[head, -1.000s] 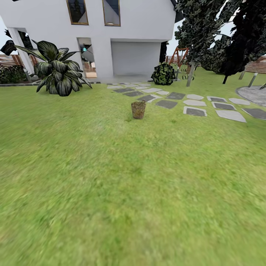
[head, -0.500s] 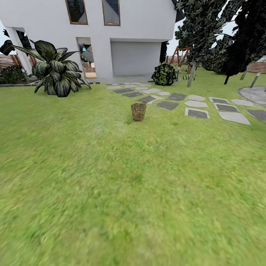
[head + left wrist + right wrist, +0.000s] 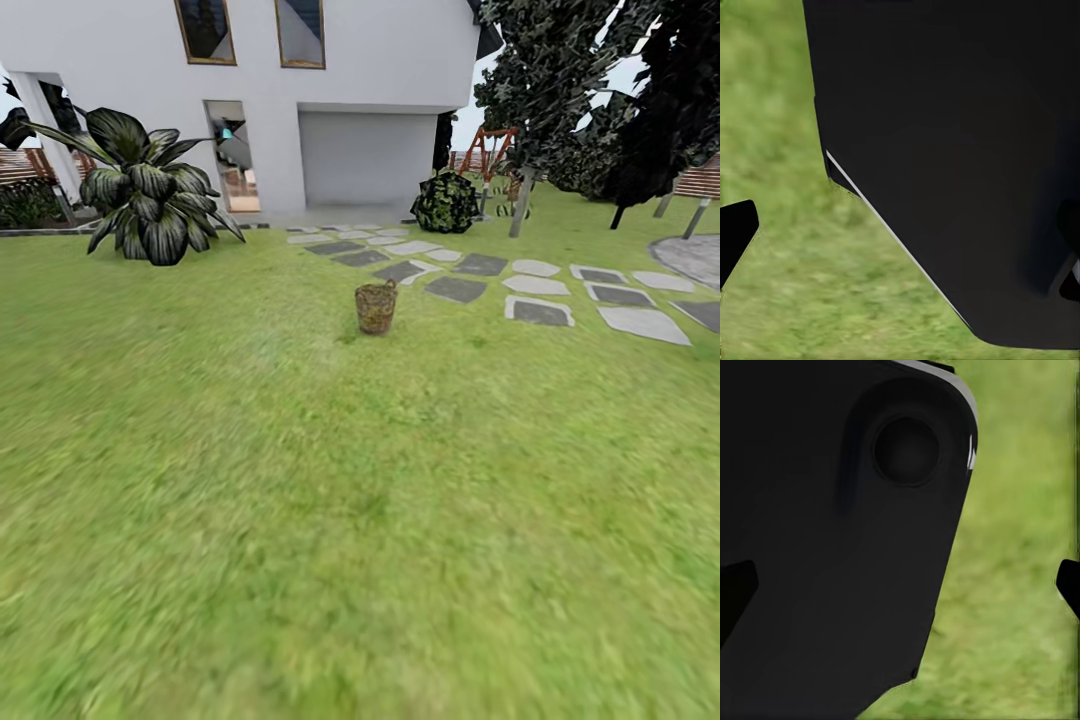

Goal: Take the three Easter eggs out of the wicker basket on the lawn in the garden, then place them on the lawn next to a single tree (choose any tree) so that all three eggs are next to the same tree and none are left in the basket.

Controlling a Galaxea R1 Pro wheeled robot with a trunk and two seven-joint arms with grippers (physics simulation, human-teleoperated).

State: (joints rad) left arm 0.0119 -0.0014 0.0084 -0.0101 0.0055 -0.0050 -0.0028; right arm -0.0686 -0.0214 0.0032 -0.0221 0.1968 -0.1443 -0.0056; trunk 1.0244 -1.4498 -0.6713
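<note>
Standing upright on the lawn [image 3: 300, 520], the wicker basket [image 3: 376, 307] hides its contents (claw states unreadable).

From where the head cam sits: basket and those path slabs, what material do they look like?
The wicker basket: looks like woven brown twigs, matte, with a mottled, rough weave; too far off for detail. The stepping-stone slabs: apparently flat stone or concrete, matte grey, some pale and some dark, set flush in the lawn.
</note>
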